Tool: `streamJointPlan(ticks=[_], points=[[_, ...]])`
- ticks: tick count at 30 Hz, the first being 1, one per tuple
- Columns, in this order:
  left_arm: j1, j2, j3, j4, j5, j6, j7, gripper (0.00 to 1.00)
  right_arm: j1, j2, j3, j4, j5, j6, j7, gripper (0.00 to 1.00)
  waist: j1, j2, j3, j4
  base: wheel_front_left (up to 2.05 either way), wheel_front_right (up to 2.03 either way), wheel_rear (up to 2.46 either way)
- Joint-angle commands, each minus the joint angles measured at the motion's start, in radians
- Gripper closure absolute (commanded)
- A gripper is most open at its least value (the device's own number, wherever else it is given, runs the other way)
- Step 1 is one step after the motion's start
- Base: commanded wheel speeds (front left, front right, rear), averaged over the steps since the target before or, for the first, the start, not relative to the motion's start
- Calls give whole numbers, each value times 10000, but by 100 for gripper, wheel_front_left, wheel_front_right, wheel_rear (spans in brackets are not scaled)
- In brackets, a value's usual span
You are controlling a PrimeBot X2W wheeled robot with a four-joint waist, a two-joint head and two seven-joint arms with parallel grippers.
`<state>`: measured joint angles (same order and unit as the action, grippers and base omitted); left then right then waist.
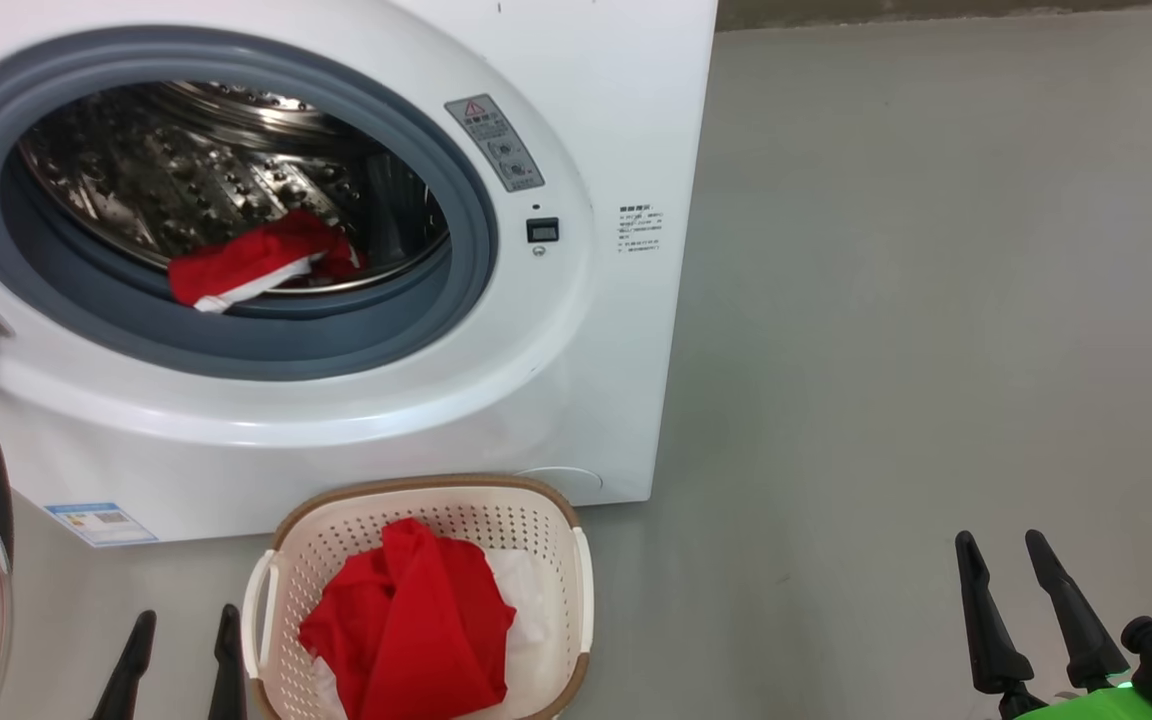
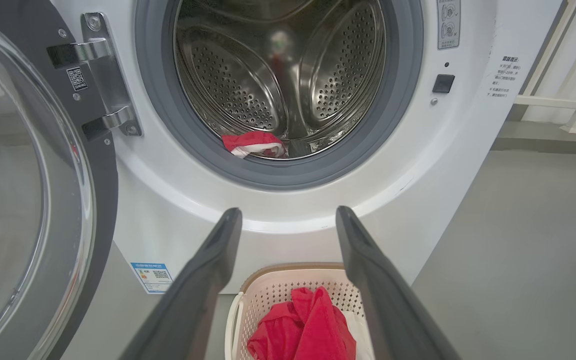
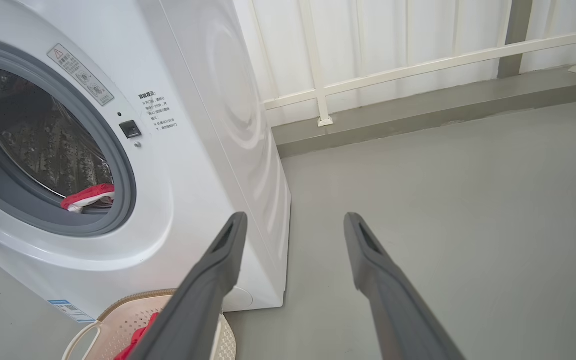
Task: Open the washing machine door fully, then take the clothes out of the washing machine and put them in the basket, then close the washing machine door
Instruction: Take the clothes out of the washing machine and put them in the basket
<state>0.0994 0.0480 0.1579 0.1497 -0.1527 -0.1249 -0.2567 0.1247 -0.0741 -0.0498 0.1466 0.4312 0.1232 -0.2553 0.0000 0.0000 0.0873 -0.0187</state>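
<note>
My left tool [image 1: 186, 628] and right tool [image 1: 1002, 548] hang released and empty, with bare floor [image 1: 936, 300] open rightward. The washing machine door [image 2: 33, 200] stands wide at left. The clothes [image 1: 254, 260] lie at the lip of the drum [image 1: 186, 160] and in the basket [image 1: 426, 486].

A plain laundry corner. A washing machine [image 1: 586, 330] stands on bare grey floor [image 1: 936, 300], a basket [image 1: 516, 520] before it, white railing [image 3: 314, 60] behind.

Smooth grey floor [image 1: 886, 300], white washing machine [image 1: 596, 100] standing on it; cream basket [image 1: 336, 540] just before it
</note>
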Motion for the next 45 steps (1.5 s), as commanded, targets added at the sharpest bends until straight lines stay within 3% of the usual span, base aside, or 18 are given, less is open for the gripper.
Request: streamJointPlan(ticks=[1, 17, 36, 45], points=[[-249, 48, 373, -293, -112, -57, -51, 0, -184, -117, 221, -264, 9, 75, -65, 0, 0, 0, 67, -19, 0, 0, 0], [-1305, 47, 30, 346, 139, -57, -51, 0, -773, 42, 180, -326, -42, 75, -65, 0, 0, 0, 753, -127, 0, 0, 0], [-8683, 1847, -840, 5424, 779, -46, -49, 0, -2435, 236, 327, -666, 334, 75, -65, 0, 0, 0, 3649, -763, 0, 0, 0], [-11558, 2252, -1406, 7981, 1360, 374, 118, 0, -2876, 237, 395, -775, 499, 75, -65, 0, 0, 0, 4447, -895, 0, 0, 0]])
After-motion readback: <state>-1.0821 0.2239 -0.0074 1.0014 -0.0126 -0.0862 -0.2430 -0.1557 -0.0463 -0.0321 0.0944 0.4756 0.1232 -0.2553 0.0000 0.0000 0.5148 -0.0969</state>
